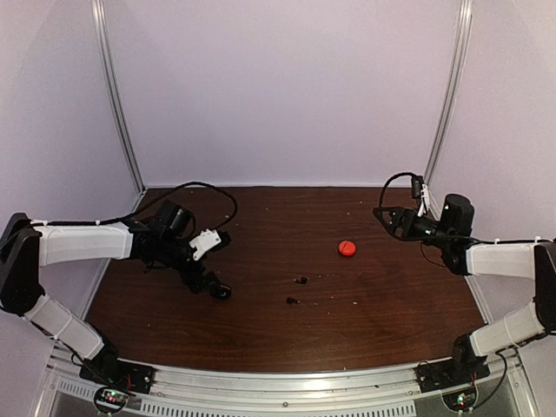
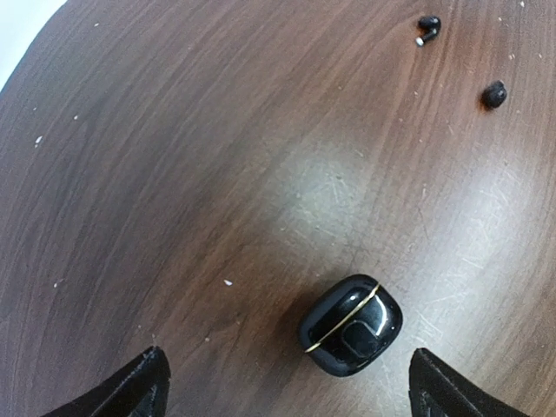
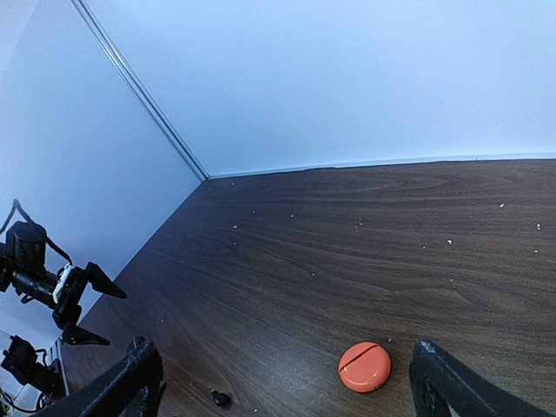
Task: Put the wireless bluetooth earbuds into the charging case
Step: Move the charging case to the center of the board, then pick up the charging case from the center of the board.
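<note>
1. Earbuds (image 2: 428, 26): we see two black ones lying loose on the table (image 1: 261, 334), near each other and about mid-table. They are well apart from both cases, and neither is in a case yet.
2. Black case (image 2: 351, 324): it sits flat on the table with its lid shut, the seam showing as a thin gold line. We cannot see what is inside it.
3. Red case (image 3: 365, 367): it is also shut and lies right of the earbuds. Its contents are hidden, and we spot no red earbuds anywhere.
4. Left gripper (image 2: 291, 382): the jaws are spread wide and hold nothing. It hovers over the black case, which lies between the fingers without touching either.
5. Right gripper (image 3: 287, 373): it too is spread wide and empty, raised at the right side with the red case ahead of it.
6. Step in hand, as we judge it: the black case is staged and insertion has not begun.
7. Next move, as we judge it: the lid must come up first. That likely needs one gripper to steady the base while the other lifts. After that comes a fine pinch on a very small earbud.
</note>
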Motion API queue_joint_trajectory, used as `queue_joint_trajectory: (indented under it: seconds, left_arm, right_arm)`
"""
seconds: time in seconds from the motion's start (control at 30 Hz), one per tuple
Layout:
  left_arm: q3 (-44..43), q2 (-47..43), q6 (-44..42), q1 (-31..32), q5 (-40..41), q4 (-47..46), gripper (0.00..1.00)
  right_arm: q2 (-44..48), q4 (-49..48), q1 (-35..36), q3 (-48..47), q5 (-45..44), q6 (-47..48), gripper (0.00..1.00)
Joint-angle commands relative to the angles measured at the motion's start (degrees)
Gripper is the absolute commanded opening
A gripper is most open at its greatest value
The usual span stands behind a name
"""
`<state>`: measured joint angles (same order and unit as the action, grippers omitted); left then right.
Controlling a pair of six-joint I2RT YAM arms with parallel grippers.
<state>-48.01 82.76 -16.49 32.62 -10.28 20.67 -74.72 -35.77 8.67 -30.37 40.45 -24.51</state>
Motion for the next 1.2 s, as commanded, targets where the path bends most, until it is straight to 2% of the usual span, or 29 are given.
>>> queue_joint_trajectory:
  seconds: [0.0, 0.43, 0.67, 1.0, 1.17]
  left_arm:
    - [0.0, 2.4, -7.2, 1.2, -2.5, -2.0, 0.97]
    - [-3.5, 10.8, -12.5, 3.1, -4.4, 3.1, 0.86]
    - [-6.5, 14.2, -14.0, 3.1, -5.7, 5.6, 0.74]
    - [-8.6, 19.2, -12.7, 3.1, -12.1, 9.4, 0.67]
    - [-8.6, 19.8, -10.9, 3.1, -12.4, 11.1, 0.6]
  right_arm:
    - [-0.2, -2.7, 0.5, 0.9, 1.1, -1.3, 1.0]
    - [-0.3, -3.2, 0.5, 0.7, 1.8, -1.7, 1.0]
    - [0.0, -3.2, 0.5, 0.9, 2.0, -1.8, 1.0]
    - [0.1, -2.4, 0.5, 0.3, 2.2, -1.4, 1.0]
    - [0.5, -1.8, 0.5, 0.3, 1.8, -1.0, 1.0]
